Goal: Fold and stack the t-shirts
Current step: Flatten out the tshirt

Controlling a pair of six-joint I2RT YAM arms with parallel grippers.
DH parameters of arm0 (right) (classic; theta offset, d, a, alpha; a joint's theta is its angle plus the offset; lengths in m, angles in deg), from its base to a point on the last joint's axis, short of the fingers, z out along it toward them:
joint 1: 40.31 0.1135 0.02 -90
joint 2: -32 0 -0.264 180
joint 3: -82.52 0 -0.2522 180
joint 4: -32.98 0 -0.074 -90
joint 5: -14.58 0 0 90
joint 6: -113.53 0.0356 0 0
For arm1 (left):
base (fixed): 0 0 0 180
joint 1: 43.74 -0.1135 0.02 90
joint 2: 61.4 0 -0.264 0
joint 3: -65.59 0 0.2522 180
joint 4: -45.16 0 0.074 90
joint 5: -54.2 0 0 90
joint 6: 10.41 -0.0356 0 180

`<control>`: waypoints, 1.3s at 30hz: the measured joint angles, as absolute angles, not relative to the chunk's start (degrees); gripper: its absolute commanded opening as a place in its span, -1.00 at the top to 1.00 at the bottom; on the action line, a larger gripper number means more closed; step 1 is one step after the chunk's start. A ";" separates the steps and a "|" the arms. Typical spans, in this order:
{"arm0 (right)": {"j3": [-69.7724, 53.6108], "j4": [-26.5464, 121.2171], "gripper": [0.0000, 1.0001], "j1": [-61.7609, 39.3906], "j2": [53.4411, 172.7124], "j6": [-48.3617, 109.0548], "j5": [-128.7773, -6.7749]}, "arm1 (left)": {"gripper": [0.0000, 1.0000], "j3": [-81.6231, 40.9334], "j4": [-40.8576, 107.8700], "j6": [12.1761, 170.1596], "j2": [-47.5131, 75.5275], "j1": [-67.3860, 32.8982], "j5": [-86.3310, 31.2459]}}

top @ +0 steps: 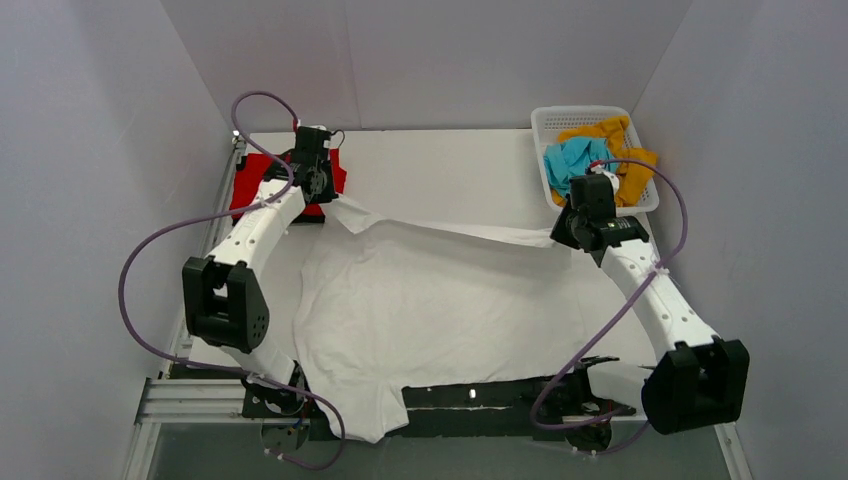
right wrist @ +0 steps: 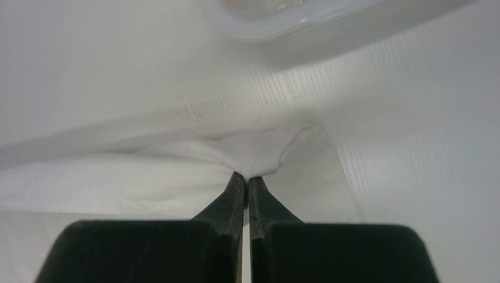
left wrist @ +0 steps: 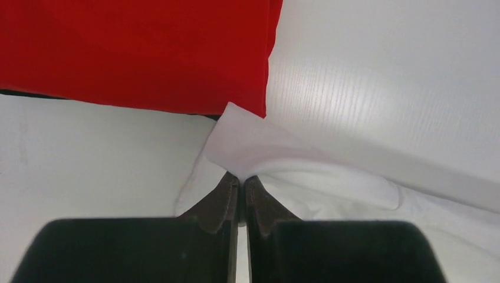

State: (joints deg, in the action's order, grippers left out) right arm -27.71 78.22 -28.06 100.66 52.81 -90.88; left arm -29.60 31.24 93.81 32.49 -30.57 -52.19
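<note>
Left tool (left wrist: pixel 242 177) and right tool (right wrist: pixel 246 175), each pinched tight on a far corner of the white t-shirt (top: pixel 430 300).

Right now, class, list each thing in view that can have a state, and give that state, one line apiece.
white t-shirt, spread open, unfolded, far corners pinched
red t-shirt, folded, lying at the far left
basket, upright, holding two shirts
teal-blue t-shirt, crumpled in the basket
mustard-orange t-shirt, crumpled in the basket
left gripper, jaws shut on the white t-shirt
right gripper, jaws shut on the white t-shirt
</note>
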 measured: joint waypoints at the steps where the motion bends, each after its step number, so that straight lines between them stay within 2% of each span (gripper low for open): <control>1: -28.19 76.26 0.97 -28.30 102.45 52.59 -90.68 | 1.00 -29.60 32.29 94.37 33.89 -30.88 -51.75; 10: -27.47 65.77 0.97 -28.74 113.31 49.60 -91.78 | 1.00 -35.07 36.00 97.67 43.39 -31.27 -50.33; 21: -17.24 63.82 0.97 -29.81 126.87 48.79 -94.55 | 1.00 -55.05 30.63 99.97 59.42 -32.76 -50.57; 23: -16.30 63.52 0.90 -29.85 129.16 48.74 -94.82 | 1.00 -59.37 28.86 99.82 63.28 -32.76 -51.16; 24: -15.79 63.45 0.84 -29.85 130.36 48.72 -94.86 | 0.84 -61.43 27.83 99.64 65.08 -32.76 -51.53; 25: -15.10 63.54 0.76 -29.85 131.67 48.68 -94.90 | 0.57 -63.72 26.65 99.47 67.15 -32.78 -51.92; 28: -13.22 63.69 0.55 -29.85 133.73 48.59 -95.34 | -0.02 -66.76 24.79 98.88 70.15 -32.87 -52.21; 30: -12.23 63.78 0.39 -29.85 134.17 48.59 -95.89 | -0.33 -67.18 24.07 98.66 70.61 -33.02 -51.92; 32: -11.36 63.86 0.16 -29.85 134.14 48.61 -96.26 | -0.54 -67.15 23.72 98.40 70.58 -33.18 -51.14; 34: -10.83 63.80 -0.15 -29.85 134.08 48.61 -96.26 | -0.93 -67.00 24.18 98.46 70.47 -33.24 -49.56; 36: -10.79 63.73 -0.32 -29.92 133.77 48.79 -95.89 | -0.96 -66.72 24.22 98.57 70.47 -33.33 -48.14; 39: -10.90 63.67 -0.41 -30.07 133.01 48.72 -94.60 | -0.97 -66.56 24.09 99.25 70.39 -33.42 -46.15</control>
State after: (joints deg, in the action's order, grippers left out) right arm -10.90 63.67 -30.07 133.01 48.72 -94.60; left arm -66.56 24.09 99.25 70.39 -33.42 -46.15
